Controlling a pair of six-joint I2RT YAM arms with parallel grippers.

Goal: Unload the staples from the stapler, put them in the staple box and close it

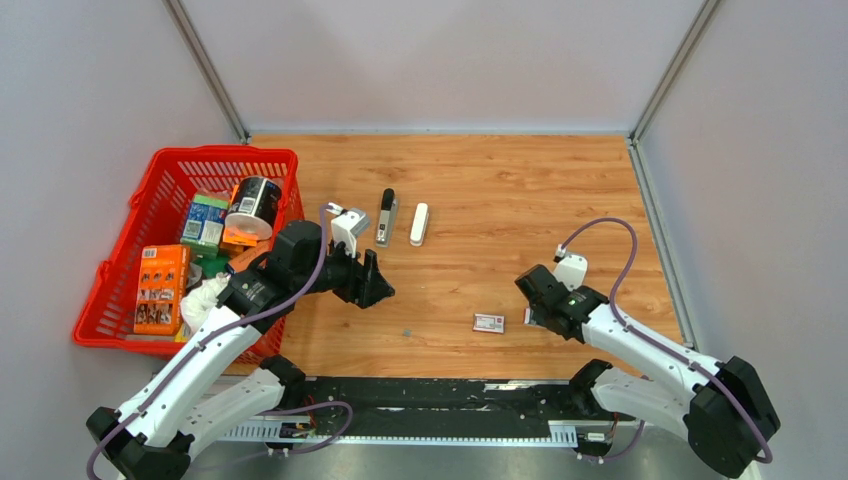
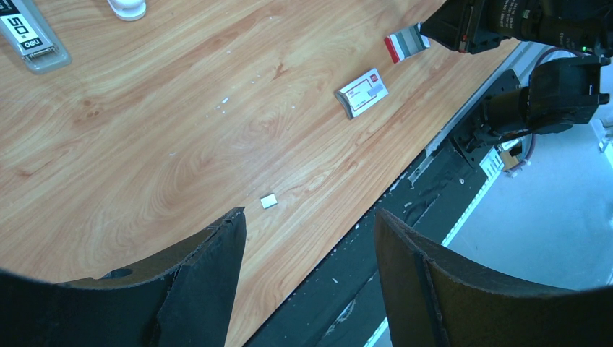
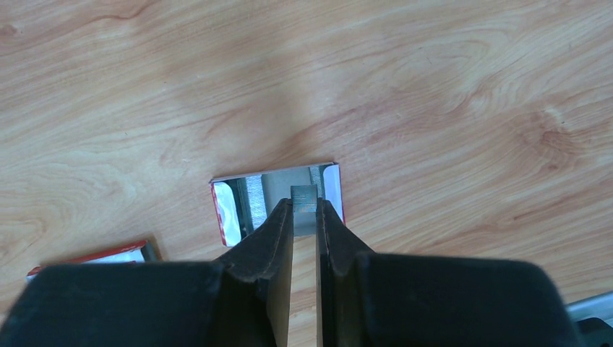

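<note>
The stapler lies apart in two pieces at the table's middle back: the white plastic body point(image 1: 419, 224) and the grey metal inner piece tipped black point(image 1: 386, 216). Both show at the top left of the left wrist view, the body point(image 2: 127, 7) and the inner piece point(image 2: 29, 37). My right gripper point(image 3: 304, 206) is shut on a short grey strip of staples point(image 3: 303, 196), held just over an open red-and-white box tray point(image 3: 242, 202). My left gripper point(image 2: 309, 217) is open and empty above the table's left part, well short of the stapler pieces.
A red basket point(image 1: 150, 190) full of packets stands at the left. A flat red-and-white box point(image 1: 489, 322) lies near the front edge, left of my right gripper point(image 1: 530, 305). A tiny white scrap point(image 2: 269, 201) lies on the wood. Grey walls enclose the table.
</note>
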